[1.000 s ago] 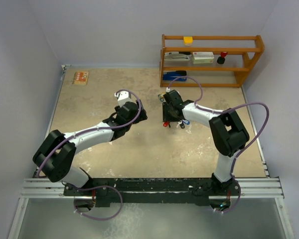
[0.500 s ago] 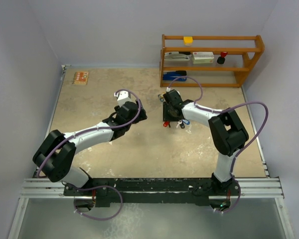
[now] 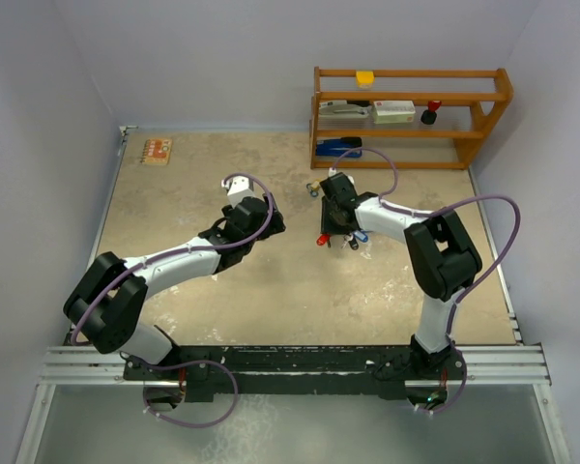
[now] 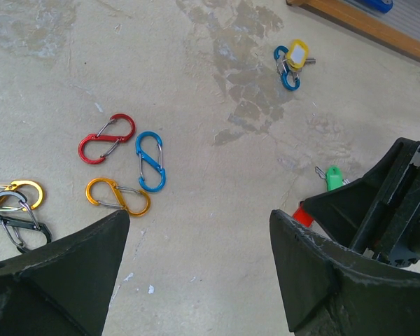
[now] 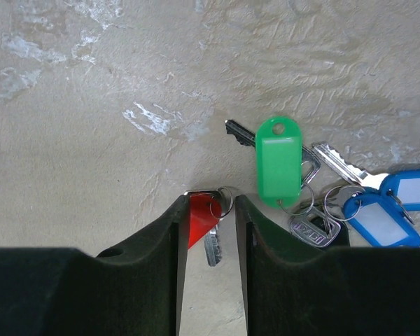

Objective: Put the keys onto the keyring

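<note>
The keys lie in a small heap on the table. A red-tagged key (image 5: 199, 217) with its small split ring sits between the fingers of my right gripper (image 5: 208, 199). The left finger touches the red tag and a narrow gap is left on the other side, so the jaws are still open. A green-tagged key (image 5: 278, 164) and blue-tagged keys (image 5: 378, 217) lie just to the right. My left gripper (image 4: 199, 217) hovers wide open and holds nothing. A yellow-tagged key (image 4: 296, 53) lies on a blue clip farther off. Which item is the keyring I cannot tell.
Red (image 4: 106, 138), blue (image 4: 150, 161) and orange (image 4: 117, 197) S-clips lie on the table left of the keys, with a black clip (image 4: 14, 220) and a gold one (image 4: 21, 192) beyond them. A wooden shelf (image 3: 411, 116) stands at the back right. A small orange box (image 3: 157, 151) sits at the back left.
My right gripper's jaws have narrowed around the red-tagged key and the wrist has shifted slightly. The left arm has not moved.
</note>
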